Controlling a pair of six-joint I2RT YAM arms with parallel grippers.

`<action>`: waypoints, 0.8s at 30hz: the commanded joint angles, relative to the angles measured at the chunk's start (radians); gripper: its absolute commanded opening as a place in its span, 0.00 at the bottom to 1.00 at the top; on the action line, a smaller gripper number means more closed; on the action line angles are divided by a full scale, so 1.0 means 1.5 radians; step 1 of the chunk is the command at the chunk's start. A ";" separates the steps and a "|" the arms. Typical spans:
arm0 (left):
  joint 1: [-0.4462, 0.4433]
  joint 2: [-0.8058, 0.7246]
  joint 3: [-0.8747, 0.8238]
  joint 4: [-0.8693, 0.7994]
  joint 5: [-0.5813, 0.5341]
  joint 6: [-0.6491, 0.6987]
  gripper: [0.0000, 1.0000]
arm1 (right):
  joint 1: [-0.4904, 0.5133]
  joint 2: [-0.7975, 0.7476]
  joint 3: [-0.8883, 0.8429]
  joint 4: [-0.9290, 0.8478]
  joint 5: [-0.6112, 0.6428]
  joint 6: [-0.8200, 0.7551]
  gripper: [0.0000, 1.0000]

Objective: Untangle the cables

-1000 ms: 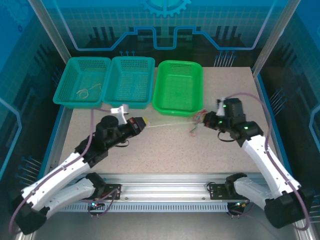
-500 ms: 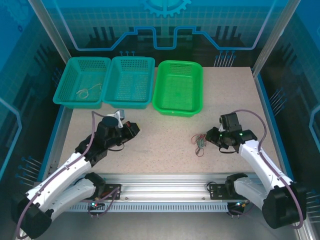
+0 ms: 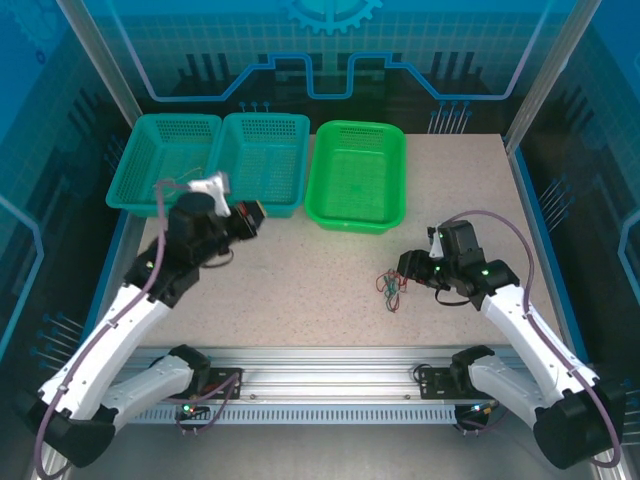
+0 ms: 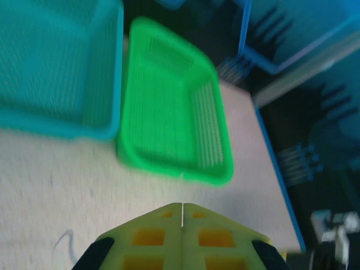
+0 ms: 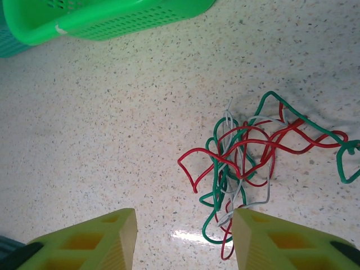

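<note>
A tangle of red, green and white cables [image 3: 392, 290] lies on the speckled table, just left of my right gripper [image 3: 407, 272]. In the right wrist view the cables [image 5: 222, 174] spread ahead of my right gripper [image 5: 184, 219]. Its jaws stand open, and the right finger [image 5: 264, 236] hovers above the lowest loops. My left gripper [image 3: 250, 214] hovers in front of the teal baskets. In the left wrist view it [image 4: 181, 209] is shut, with a thin white cable sliver [image 4: 181, 216] pinched in the seam.
Two teal baskets [image 3: 135, 185] [image 3: 262, 160] and a green basket [image 3: 357, 175] line the table's far edge. The left teal one holds a pale coiled wire [image 3: 175, 184]. The left wrist view shows the green basket [image 4: 169, 112] ahead and a teal basket [image 4: 56, 62] to its left.
My left gripper pulled away from the tangle, up and left toward the teal baskets. My right gripper came down from beside the green basket, opened, and left the tangle on the table.
</note>
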 commanded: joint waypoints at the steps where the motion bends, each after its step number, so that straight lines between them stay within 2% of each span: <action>1: 0.070 0.050 0.095 -0.036 -0.031 0.095 0.00 | 0.008 -0.002 0.015 -0.001 -0.014 0.006 0.49; 8: 0.264 0.186 0.254 0.018 0.028 0.109 0.00 | 0.010 -0.015 0.028 -0.027 -0.008 -0.001 0.52; 13: 0.387 0.299 0.330 0.054 0.048 0.082 0.00 | 0.009 -0.025 0.038 -0.049 -0.003 -0.014 0.54; 19: 0.457 0.453 0.413 0.019 0.063 0.092 0.00 | 0.009 -0.032 0.047 -0.062 -0.003 -0.018 0.54; 24: 0.497 0.575 0.429 -0.020 0.084 0.084 0.00 | 0.008 -0.033 0.056 -0.068 -0.009 -0.013 0.55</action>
